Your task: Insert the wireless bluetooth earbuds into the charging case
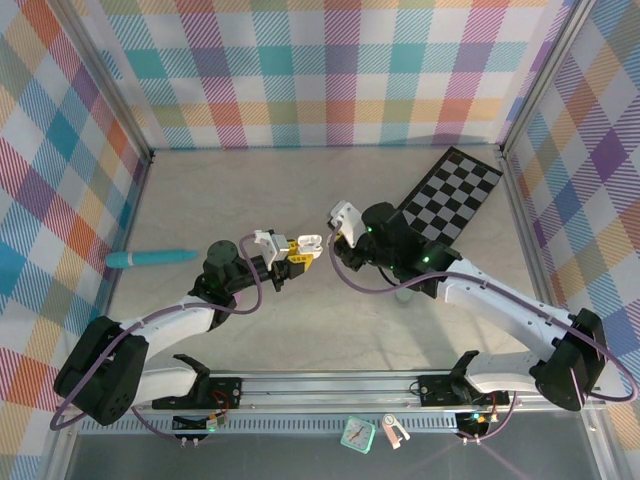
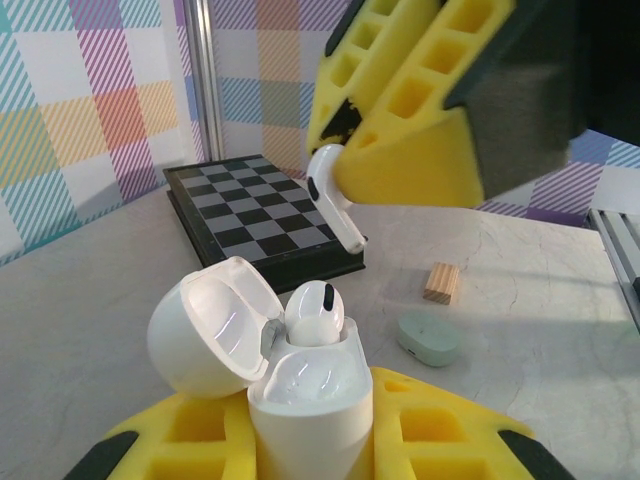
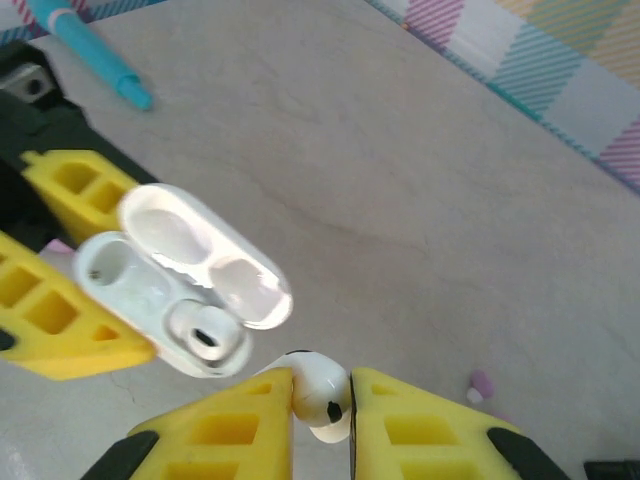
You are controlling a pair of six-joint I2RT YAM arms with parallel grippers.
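Left pincer [image 2: 310, 435] clamps open glossy white charging case [image 2: 305, 385], one white earbud [image 2: 316, 312] seated; right pincer [image 3: 322, 400] pinches second earbud [image 3: 322, 383] nearby.

Table [image 1: 300, 190] — checkerboard [image 1: 455, 190], teal pen [image 1: 150, 258], mint case [image 2: 428, 340].

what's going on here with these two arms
The left gripper is clamped on a white charging case with its lid flipped open. One white earbud already sits inside it. The right gripper pinches a second white earbud close to the open case, not yet in the free slot.
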